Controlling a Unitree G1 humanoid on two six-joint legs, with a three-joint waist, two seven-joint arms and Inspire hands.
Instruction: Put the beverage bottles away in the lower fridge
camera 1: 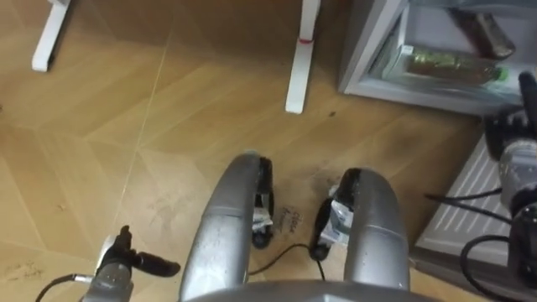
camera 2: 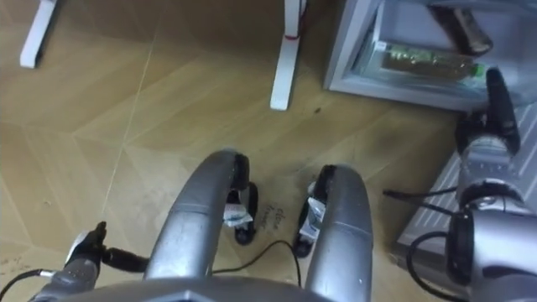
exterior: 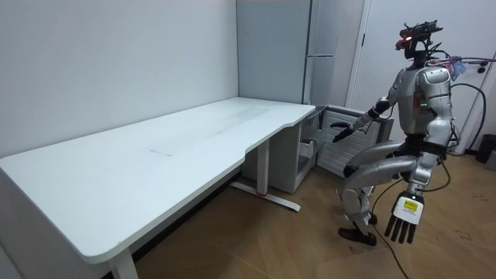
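Open floor: the wooden floor (camera 1: 151,143) lies bare from the desk leg (camera 1: 300,63) leftward to a second white foot (camera 1: 46,38) (the freest side).
Fridge edge: the lower fridge (camera 1: 362,52) stands open ahead on the right. Its ribbed door (camera 1: 474,197) is swung out just beside the robot's right leg and hems in that side.
Desk: the white desk (exterior: 155,167) runs along the wall, with its far end next to the fridge.
Drink: a bottle (camera 1: 449,63) with a green cap lies on its side on a shelf inside the lower fridge, apart from both hands.
Eye views: they look down past the knees onto the fridge's shelf and the bottle. The room view sees the fridge from the side, so its inside is not seen there.
Room view: it gives the stance, with knees bent, body facing the fridge and feet near the door.
Left hand: the left hand (exterior: 404,218) hangs low beside the leg with straight fingers pointing down, holding nothing.
Right hand: the right hand (camera 2: 497,105) is stretched forward at the fridge's opening, fingers extended, with nothing in it.
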